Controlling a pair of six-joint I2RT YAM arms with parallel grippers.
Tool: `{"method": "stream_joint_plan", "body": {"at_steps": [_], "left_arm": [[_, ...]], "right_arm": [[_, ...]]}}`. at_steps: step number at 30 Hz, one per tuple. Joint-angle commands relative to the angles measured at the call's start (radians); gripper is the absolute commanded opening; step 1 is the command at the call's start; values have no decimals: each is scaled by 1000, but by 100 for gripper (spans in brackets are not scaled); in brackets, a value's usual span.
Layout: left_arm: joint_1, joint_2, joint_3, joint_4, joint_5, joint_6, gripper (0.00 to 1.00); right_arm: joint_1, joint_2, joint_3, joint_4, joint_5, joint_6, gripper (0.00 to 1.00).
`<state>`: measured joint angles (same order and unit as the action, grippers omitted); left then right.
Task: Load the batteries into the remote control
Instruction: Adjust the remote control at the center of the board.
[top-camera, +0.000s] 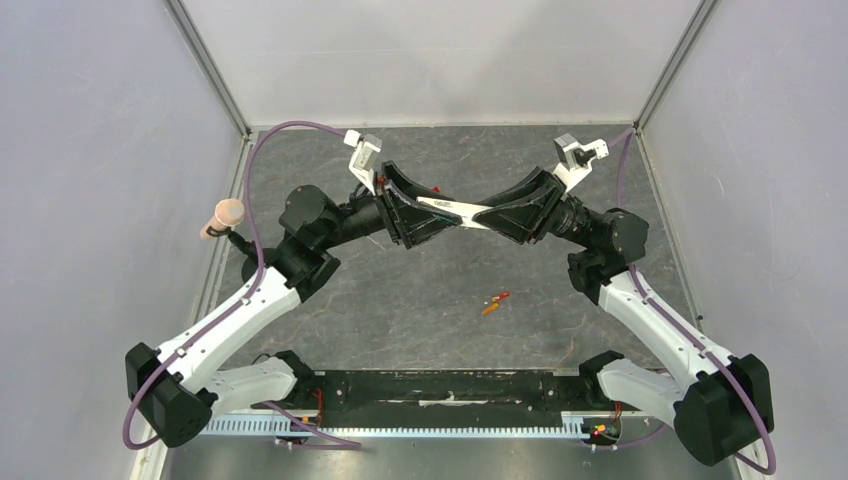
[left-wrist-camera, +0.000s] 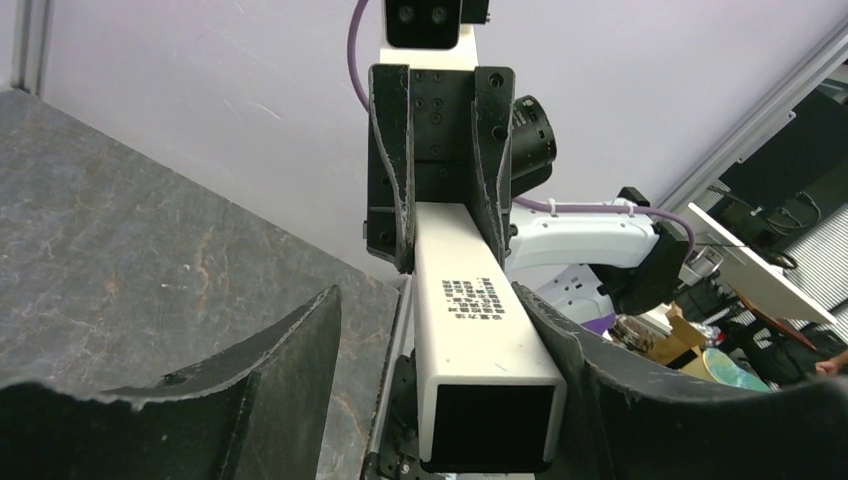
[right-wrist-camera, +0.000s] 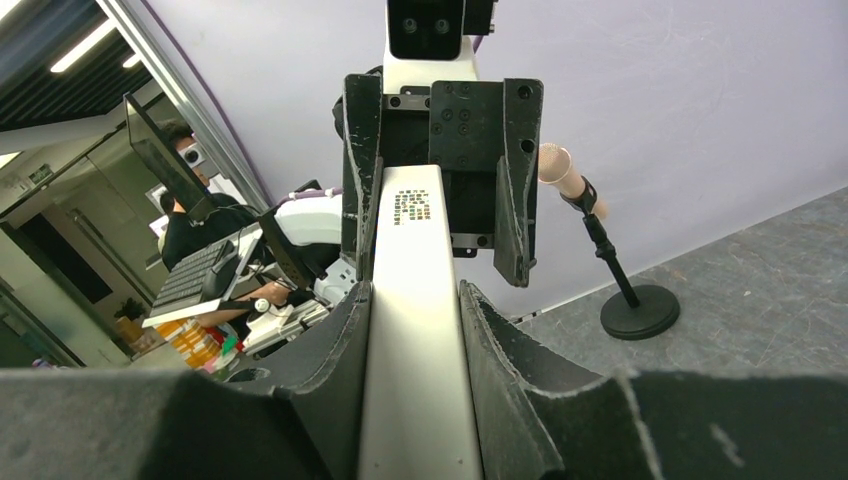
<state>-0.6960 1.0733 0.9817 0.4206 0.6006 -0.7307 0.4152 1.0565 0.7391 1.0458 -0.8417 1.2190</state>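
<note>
Right fingers (right-wrist-camera: 320, 400) clamp, and left fingers (left-wrist-camera: 250, 400) loosely straddle, above the grey tabletop (top-camera: 400, 300), opposite ends of a white remote control (top-camera: 455, 210); only one left finger touches it. Two batteries (top-camera: 495, 302) lie on the tabletop below. The left should probably close squarely before the right releases.

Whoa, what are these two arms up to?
A white remote is up in the air between them. The right pincer is clamped on one end; the left pincer is open around the other end. The two batteries lie on the table below, not yet loaded.
</note>
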Motion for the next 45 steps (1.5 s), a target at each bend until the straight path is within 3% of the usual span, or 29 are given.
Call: {"method": "stream_joint_plan", "body": {"at_steps": [1,12,14,16,20,23,28,31,34,38,45], "left_arm": [[2,15,32,13,56,-24,68],[2,21,32,37,43,-35,52],[2,23,32,38,44,-35,43],[3,25,31,39,47,-32,23],[2,17,25,35,40,-12,3],[3,-5,9,42,18,22,2],[4,-72,-54,76,25,202,2],[4,-124,-98,71,62,392,2],[3,-164,-107,11,98,554,2],[4,-187,-113,-19,146,663,2],[4,-177,-95,-63,208,752,2]], "right_arm": [[3,0,34,68,10,-2,18],[3,1,21,77,-8,-3,18],[3,2,17,78,-8,-3,19],[3,1,17,77,-10,-2,19],[3,-1,16,77,-8,-1,22],[2,-4,14,78,-7,-1,28],[3,-14,0,80,16,15,70],[4,-24,14,-22,48,16,84],[2,-25,55,-220,59,7,91],[3,-13,86,-411,35,26,96],[9,3,77,-382,-28,154,91]]}}
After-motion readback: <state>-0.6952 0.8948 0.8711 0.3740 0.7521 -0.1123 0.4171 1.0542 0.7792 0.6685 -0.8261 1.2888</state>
